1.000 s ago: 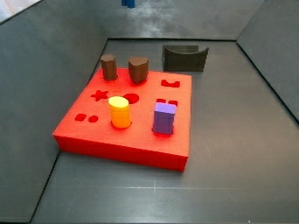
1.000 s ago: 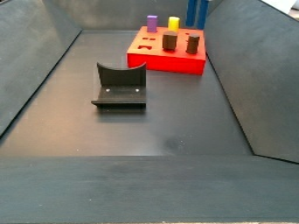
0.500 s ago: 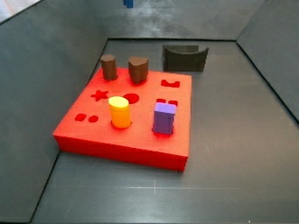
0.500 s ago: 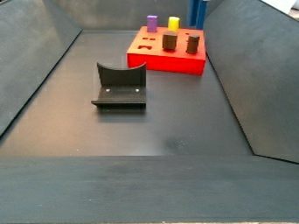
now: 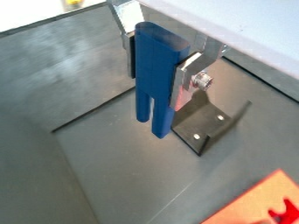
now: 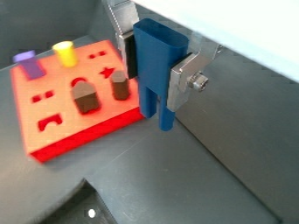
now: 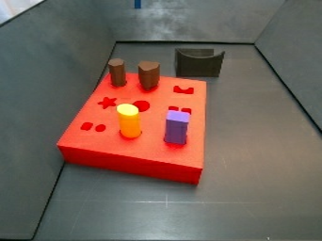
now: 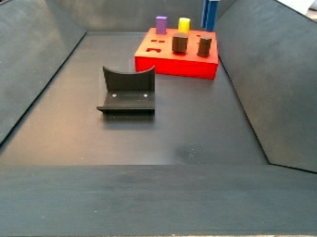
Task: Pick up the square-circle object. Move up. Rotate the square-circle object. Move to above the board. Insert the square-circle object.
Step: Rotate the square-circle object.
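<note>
The grey table (image 7: 239, 188) carried the red board (image 7: 113, 146) near its middle in a side view, with a dark curved holder (image 7: 199, 62) at about one o'clock from it. On the board stood two brown pegs (image 7: 149, 74), a yellow peg (image 7: 128, 120) and a purple block (image 7: 178, 126), the block at three o'clock of the yellow peg. High above the table, the tool (image 6: 149, 59) was pinching the blue piece (image 6: 159, 74) between its silver fingers (image 6: 184, 74), legs hanging down. In both wrist views the piece hung clear of everything; a side view caught only a sliver of it (image 8: 210, 12) at the top edge, beyond the board.
</note>
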Available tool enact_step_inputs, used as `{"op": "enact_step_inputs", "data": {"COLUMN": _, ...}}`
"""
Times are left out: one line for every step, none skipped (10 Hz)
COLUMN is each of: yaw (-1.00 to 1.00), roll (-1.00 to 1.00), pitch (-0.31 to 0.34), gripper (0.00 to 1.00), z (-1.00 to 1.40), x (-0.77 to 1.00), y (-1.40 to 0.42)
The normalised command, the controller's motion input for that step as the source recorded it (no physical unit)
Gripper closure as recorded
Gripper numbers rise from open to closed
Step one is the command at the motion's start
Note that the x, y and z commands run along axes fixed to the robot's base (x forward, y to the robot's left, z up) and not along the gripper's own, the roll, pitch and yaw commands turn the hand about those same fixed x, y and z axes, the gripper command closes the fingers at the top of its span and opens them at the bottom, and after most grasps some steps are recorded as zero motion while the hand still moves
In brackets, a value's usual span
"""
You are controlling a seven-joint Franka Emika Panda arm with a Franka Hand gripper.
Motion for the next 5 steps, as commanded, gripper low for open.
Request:
{"op": "enact_step_inputs", "data": {"yaw": -1.0, "roll": -0.02, "pitch": 0.032, "gripper": 1.0, "z": -0.02, "x": 0.05, "y": 0.01}}
{"op": "enact_step_inputs", "data": {"yaw": -1.0, "roll": -0.03, "pitch": 0.035, "gripper": 1.0, "z": -0.02, "x": 0.05, "y": 0.01}}
{"op": "enact_step_inputs", "data": {"yaw": -1.0, "roll": -0.03, "pitch": 0.038, "gripper": 1.0, "z": -0.02, "x": 0.05, "y": 0.01}}
{"op": "enact_step_inputs", "data": {"yaw": -1.0, "roll": -0.03, "pitch": 0.04, "gripper": 1.0, "z": -0.02, "x": 0.05, "y": 0.01}}
{"op": "enact_step_inputs", "data": {"yaw": -1.0, "roll": -0.03, "pitch": 0.046, "gripper": 1.0, "z": -0.02, "x": 0.05, "y": 0.01}}
